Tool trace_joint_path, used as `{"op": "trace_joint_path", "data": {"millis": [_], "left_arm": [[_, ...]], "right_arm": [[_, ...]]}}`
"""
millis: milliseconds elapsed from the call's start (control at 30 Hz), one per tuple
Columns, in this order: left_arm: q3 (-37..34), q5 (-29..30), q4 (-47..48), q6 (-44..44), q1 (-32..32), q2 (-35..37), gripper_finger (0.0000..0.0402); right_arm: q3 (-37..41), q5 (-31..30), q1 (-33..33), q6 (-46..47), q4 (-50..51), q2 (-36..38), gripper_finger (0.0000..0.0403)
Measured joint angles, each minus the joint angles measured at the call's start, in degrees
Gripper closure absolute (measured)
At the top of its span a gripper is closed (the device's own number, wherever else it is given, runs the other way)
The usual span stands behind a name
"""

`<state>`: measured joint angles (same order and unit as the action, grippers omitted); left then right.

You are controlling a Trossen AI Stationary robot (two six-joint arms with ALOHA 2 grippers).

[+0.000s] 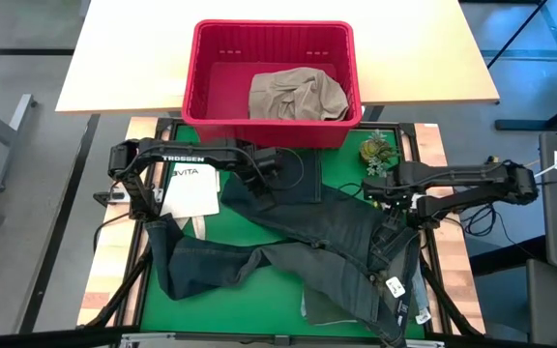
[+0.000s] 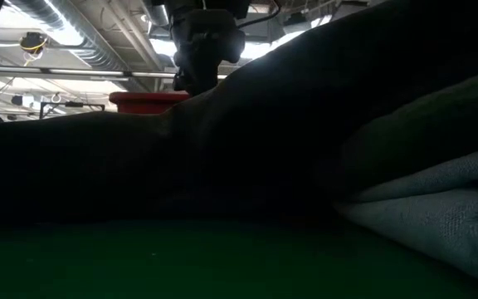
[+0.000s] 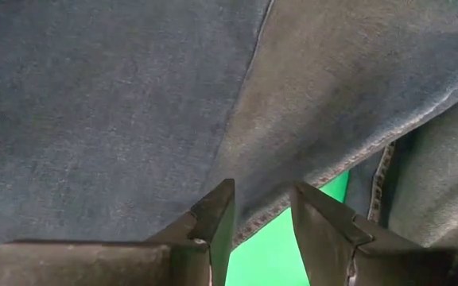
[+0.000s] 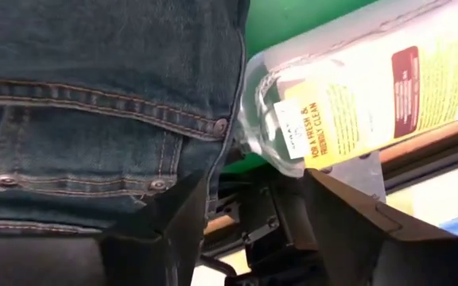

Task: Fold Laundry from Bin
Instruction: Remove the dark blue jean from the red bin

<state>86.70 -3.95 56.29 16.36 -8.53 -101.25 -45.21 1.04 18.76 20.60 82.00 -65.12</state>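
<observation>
My left gripper, jaws parted and holding nothing, hovers over a hem of the dark blue denim jeans sprawled across the green mat. My right gripper, jaws wide and holding nothing, sits at the waistband, at three o'clock. I judge the denim heavy and limp; seams grip best. A khaki garment waits in the red slotted plastic bin at twelve.

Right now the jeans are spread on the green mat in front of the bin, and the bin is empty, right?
Not quite. The jeans are indeed spread on the green mat in front of the red bin, but the bin is not empty: a khaki-beige garment lies crumpled inside it. The high view shows this.
</observation>
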Motion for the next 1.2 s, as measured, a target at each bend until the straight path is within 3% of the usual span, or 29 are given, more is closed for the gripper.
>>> {"op": "trace_joint_path", "data": {"millis": [400, 600, 1033, 1200], "left_arm": [[0.0, 0.0, -0.5, 0.0, 0.0, 0.0, 0.0285], [0.0, 0.1, -0.5, 0.0, 0.0, 0.0, 0.0285], [0.0, 0.1, -1.2, -0.4, 0.0, 0.0, 0.0285], [0.0, 0.1, -1.6, -0.4, 0.0, 0.0, 0.0285]], "right_arm": [[-0.1, 0.5, 0.0, -4.0, 0.1, -9.8, 0.0194], [-0.4, 4.9, 0.0, -6.0, -6.3, -10.2, 0.0194], [2.9, 4.5, 0.0, -6.4, -8.1, -12.7, 0.0194], [2.9, 4.6, 0.0, -6.4, -9.3, -13.5, 0.0227]]}}
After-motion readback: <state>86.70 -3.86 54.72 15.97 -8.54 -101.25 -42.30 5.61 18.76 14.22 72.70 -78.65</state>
